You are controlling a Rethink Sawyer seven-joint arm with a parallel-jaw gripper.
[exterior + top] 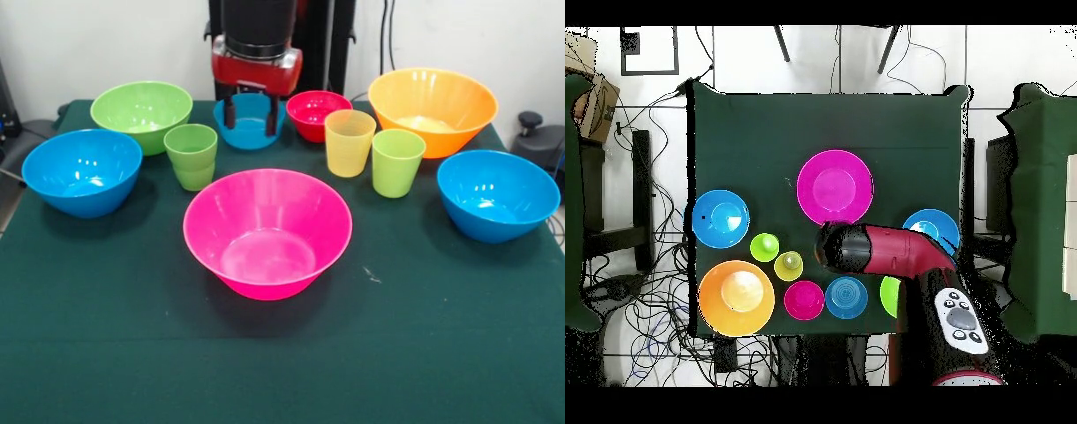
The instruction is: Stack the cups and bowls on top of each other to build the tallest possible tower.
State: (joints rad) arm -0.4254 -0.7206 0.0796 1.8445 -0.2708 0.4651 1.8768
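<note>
Green cloth table (pixel 106 353) carries no readable writing. Far back, the gripper (pixel 250 116) hangs with fingers spread, empty, before the small blue bowl (pixel 250 132); overhead, the arm hides a green cup (pixel 192 155).

Pink bowl (pixel 267 231) upright, front centre; other bowls (pixel 141 113) and cups (pixel 350 142) unstacked behind, upright
</note>
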